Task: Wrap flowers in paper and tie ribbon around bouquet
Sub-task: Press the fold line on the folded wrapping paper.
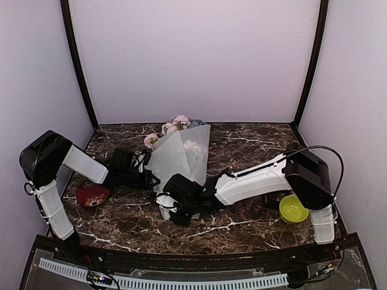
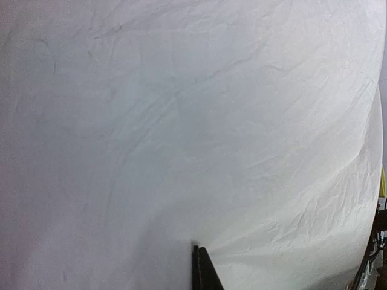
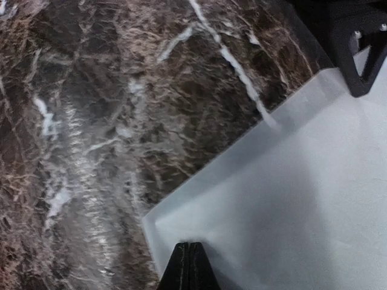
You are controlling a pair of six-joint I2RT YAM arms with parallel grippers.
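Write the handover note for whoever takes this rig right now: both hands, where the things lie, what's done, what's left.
Left hand: shut, apparently pinching the paper; creases run to its tips.
Right hand: shut over a paper corner at the cone's near end; whether it grips the sheet cannot be told.
Flowers: inside the paper cone lying on the table, blooms sticking out at the far end.
Done: wrap roughly formed.
To do: secure the wrap and tie the ribbon; a black ribbon lies by the green bowl.
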